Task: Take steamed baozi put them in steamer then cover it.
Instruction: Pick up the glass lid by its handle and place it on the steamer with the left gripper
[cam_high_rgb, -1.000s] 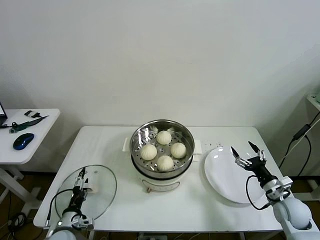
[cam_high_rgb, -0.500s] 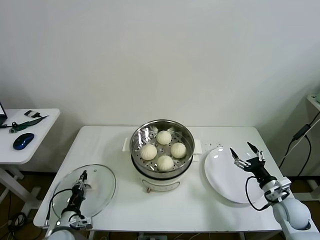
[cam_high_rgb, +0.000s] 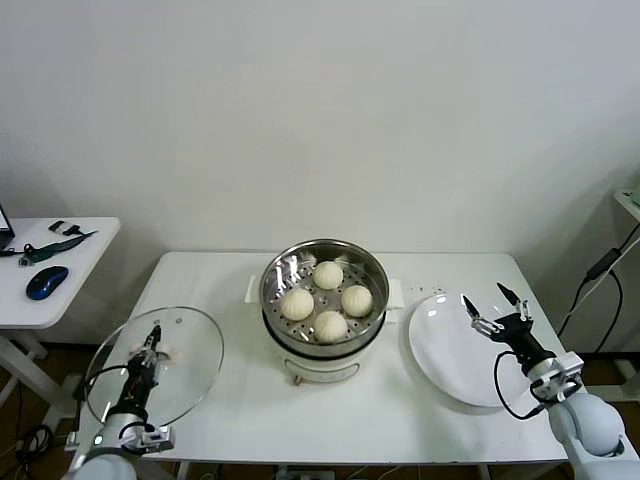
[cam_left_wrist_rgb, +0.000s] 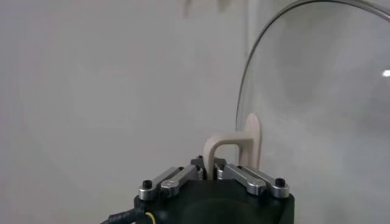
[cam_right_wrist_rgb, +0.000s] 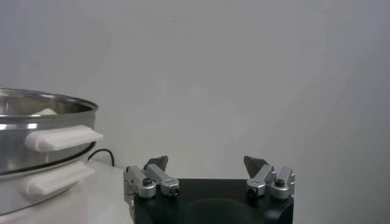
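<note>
L gripper clamped on lid handle – lid tilted, off the table at its front-left edge. Four baozi sit in steamer, centre, uncovered. R gripper wide open – over the plate, holding nothing.

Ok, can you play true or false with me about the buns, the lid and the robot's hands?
1. All four buns sit inside the steamer. True.
2. The glass lid is on top of the steamer. False: the steamer is uncovered, and the lid is off to the robot's left, tilted up.
3. The left gripper is shut on the lid's white handle. True.
4. The right gripper is holding a bun. False: it is open and empty, above the white plate.
5. A bun lies on the plate. False: the plate has nothing on it.
</note>
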